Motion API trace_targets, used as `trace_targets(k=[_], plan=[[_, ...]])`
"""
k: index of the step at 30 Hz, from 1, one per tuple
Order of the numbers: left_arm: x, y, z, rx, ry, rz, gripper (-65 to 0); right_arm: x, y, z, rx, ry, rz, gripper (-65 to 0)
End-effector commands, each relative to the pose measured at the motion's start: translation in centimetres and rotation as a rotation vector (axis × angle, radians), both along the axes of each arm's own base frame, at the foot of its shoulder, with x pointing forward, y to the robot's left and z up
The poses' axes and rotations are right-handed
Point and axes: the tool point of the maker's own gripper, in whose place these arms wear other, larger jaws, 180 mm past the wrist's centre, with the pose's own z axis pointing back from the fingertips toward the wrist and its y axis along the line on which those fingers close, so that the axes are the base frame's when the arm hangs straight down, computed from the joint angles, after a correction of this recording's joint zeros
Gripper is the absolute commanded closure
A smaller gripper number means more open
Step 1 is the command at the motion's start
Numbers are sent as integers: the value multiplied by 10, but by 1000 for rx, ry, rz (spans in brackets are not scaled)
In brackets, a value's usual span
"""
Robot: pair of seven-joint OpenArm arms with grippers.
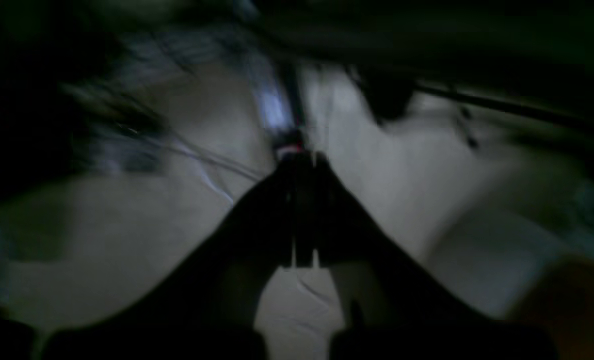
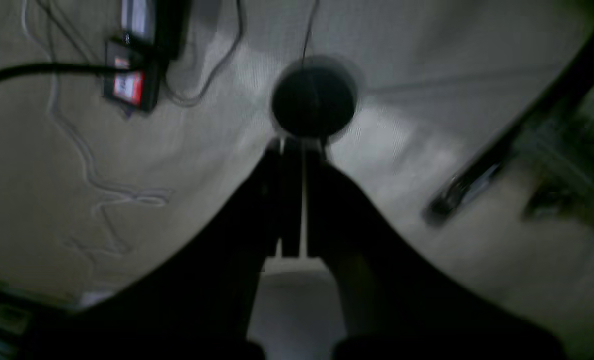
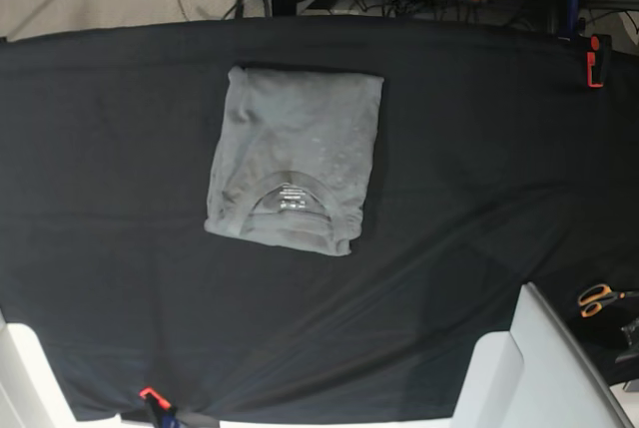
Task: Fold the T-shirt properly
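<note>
The grey T-shirt (image 3: 300,144) lies folded into a compact rectangle on the black cloth, left of centre in the base view. Its ribbed collar (image 3: 290,211) with the small printed label faces the near edge. Both grippers appear at the top edge of the base view. In the left wrist view, my left gripper (image 1: 301,156) is shut with nothing between its dark fingers, over a blurred pale surface. The right wrist view has my right gripper (image 2: 297,142) shut and empty, with no shirt in sight.
White robot parts (image 3: 539,358) rise at the bottom right and bottom left corners of the base view. Orange-handled scissors (image 3: 597,298) lie at the right edge, and a red clamp (image 3: 595,59) grips the cloth at the far right. Cables and a black round object (image 2: 312,102) lie beyond the right gripper.
</note>
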Motion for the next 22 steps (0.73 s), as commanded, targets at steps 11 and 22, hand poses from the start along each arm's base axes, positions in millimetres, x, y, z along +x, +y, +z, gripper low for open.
trace_targets(k=[11,22], plan=[[37,4,-1,19,-43,-32,0,25,24,1,50,-122,-468,-14],[37,17,0,41,-44,-50,0,26,12,2,27,-140,-600,-14]])
